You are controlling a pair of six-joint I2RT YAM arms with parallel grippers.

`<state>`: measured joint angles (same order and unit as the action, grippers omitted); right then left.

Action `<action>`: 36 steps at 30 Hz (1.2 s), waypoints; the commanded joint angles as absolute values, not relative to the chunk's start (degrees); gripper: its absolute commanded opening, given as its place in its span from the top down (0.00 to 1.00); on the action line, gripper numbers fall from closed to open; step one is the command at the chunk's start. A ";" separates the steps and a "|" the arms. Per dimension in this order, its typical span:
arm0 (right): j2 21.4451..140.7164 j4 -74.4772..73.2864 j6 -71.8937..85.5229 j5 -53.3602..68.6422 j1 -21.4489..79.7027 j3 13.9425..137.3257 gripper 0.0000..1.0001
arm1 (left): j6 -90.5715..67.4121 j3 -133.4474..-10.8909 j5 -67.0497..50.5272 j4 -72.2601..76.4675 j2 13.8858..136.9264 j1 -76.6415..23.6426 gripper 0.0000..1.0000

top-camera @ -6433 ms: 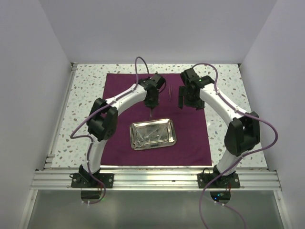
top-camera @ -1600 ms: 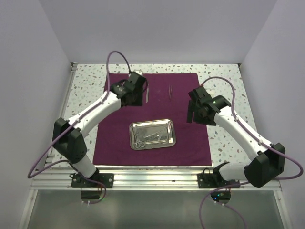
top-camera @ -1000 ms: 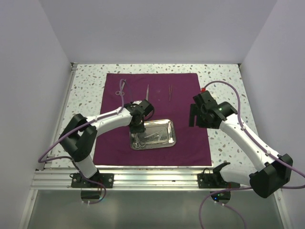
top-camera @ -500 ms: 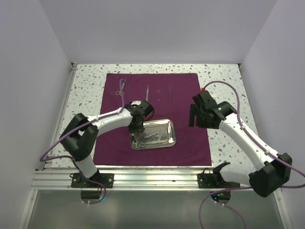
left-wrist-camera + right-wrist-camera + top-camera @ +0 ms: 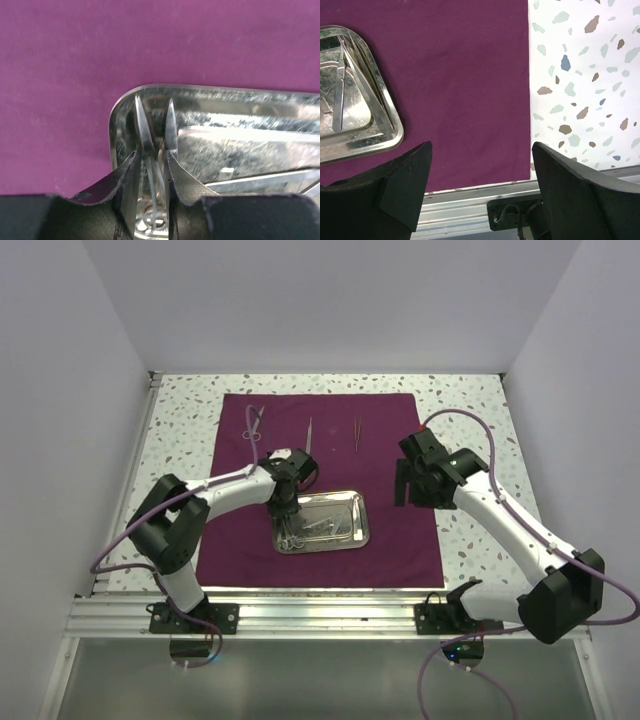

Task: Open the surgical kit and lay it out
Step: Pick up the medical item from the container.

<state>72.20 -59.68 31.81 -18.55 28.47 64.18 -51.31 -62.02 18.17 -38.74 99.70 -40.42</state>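
The maroon cloth (image 5: 395,530) lies spread flat on the table. The steel tray (image 5: 362,522) sits on its front middle, with thin silver instruments inside. My left gripper (image 5: 286,512) reaches down into the tray's left end. In the left wrist view its fingers (image 5: 131,170) stand close together around a thin ring-handled instrument (image 5: 152,175) on the tray floor (image 5: 250,150). My right gripper (image 5: 405,485) hangs open and empty above the cloth's right part, and its wrist view (image 5: 481,150) shows the tray rim (image 5: 395,132) to the left.
Scissors (image 5: 253,424) and two thin tweezers (image 5: 309,433) (image 5: 357,433) lie in a row on the back of the cloth. Speckled tabletop (image 5: 470,400) surrounds the cloth. White walls close in three sides. An aluminium rail (image 5: 470,210) runs along the near edge.
My left gripper left the scissors and a tweezer at the back of the cloth and came down into the tray's left end, where it stays. My right arm shifted toward the front and right.
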 commanded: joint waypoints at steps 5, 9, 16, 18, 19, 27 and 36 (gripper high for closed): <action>74.00 -59.94 30.76 -20.13 28.30 67.67 0.15 | -51.33 -55.29 14.33 -28.48 105.29 -37.45 0.76; 74.88 -59.77 30.94 -20.04 28.30 68.03 0.15 | -51.50 -52.21 13.18 -25.23 108.18 -36.74 0.78; 76.29 -59.76 31.73 -19.51 28.30 68.82 0.15 | -49.66 -52.90 11.69 -24.95 110.13 -36.65 1.00; 76.46 -59.77 32.34 -19.69 28.21 69.34 0.15 | -48.87 -56.06 13.97 -28.63 107.51 -36.74 1.00; 76.55 -59.85 32.60 -19.69 28.30 69.43 0.15 | -47.91 -57.29 14.58 -29.87 106.79 -36.74 1.00; 76.55 -59.85 34.19 -20.21 28.21 69.70 0.15 | -40.88 -73.10 17.84 -44.01 102.75 -36.83 1.00; 76.64 -59.85 36.03 -21.01 28.30 69.96 0.15 | -31.66 -86.83 21.44 -49.57 101.94 -34.55 1.00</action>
